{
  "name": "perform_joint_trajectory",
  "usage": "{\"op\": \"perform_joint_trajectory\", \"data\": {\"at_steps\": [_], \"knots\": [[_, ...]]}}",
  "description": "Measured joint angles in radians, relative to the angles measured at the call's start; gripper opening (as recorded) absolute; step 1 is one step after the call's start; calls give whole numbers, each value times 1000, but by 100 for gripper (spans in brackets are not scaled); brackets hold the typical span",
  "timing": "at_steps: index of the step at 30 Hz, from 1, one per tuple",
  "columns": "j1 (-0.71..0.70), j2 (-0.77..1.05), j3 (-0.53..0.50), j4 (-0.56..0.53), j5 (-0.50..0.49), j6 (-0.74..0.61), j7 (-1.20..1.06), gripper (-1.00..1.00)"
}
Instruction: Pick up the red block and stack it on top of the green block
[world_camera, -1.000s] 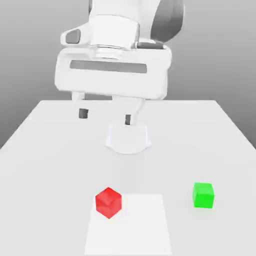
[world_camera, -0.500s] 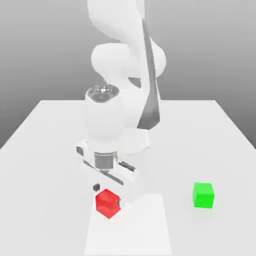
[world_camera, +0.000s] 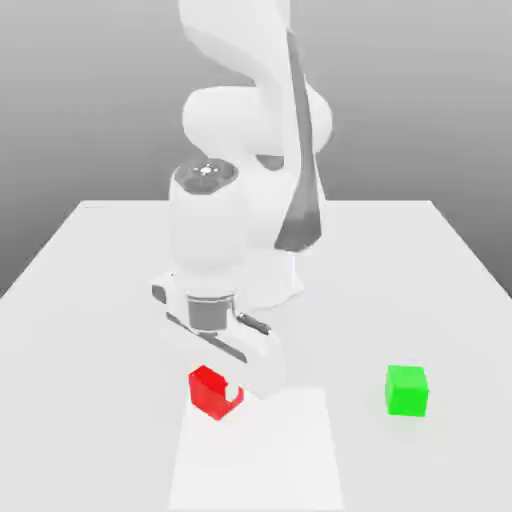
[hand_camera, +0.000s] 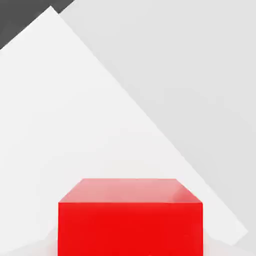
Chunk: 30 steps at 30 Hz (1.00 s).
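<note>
Lowered since before, the gripper (world_camera: 222, 385) straddles the red block (world_camera: 208, 391), grip uncertain; green block (world_camera: 407, 389) well apart.

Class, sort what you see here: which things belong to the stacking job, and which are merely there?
Belongs to the job:
red block
green block
gripper

Merely there:
table
pale square patch

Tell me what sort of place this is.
Most likely a simulated tabletop test bench: a plain white table against a blank grey backdrop, a white robot arm, and two small matte cubes, the red block and the green block.
</note>
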Motion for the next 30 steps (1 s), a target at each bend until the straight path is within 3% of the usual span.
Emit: {"op": "perform_joint_trajectory", "data": {"at_steps": [14,26,27,30], "knots": [[454,-119,267,48,91,-162,-445,-100],[461,97,245,62,-134,27,-303,-100],[468,114,236,62,-152,42,-291,100],[468,114,236,62,-152,42,-291,100]]}}
